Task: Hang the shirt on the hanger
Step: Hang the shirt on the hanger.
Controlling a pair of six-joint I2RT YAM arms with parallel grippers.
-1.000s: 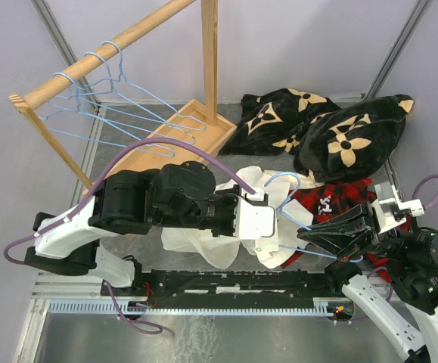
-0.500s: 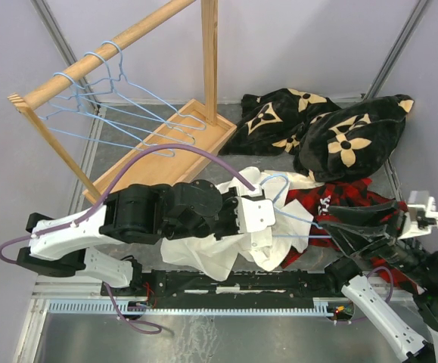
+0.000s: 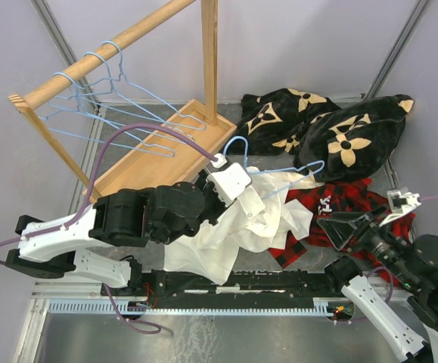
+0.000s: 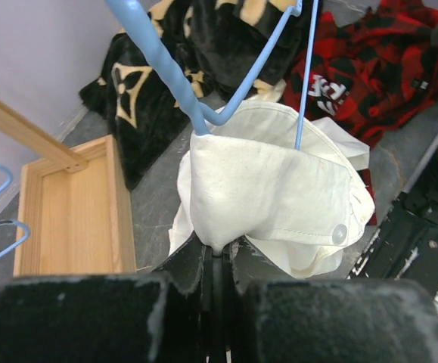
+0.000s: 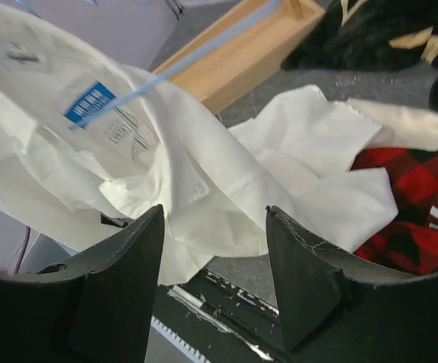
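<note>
The left gripper [image 4: 217, 255] pinches a fold of the cream shirt [image 4: 271, 189] at lower centre, and the blue hanger [image 4: 172, 74] rises from that fold toward the top edge. The right gripper [image 5: 215, 257] is spread and empty, below the shirt's blue barcode label [image 5: 90, 103] at upper left, whose print is too small to read.

My left fingers [image 4: 201, 261] have swung back toward the wooden rack [image 3: 113, 49], carrying the pinched shirt [image 3: 226, 234] and the hanger [image 4: 167, 69] with them. More cloth now drapes below. My right fingers [image 3: 342, 227] have let the hanger go, pulled back to the right, and stand spread and empty.
</note>
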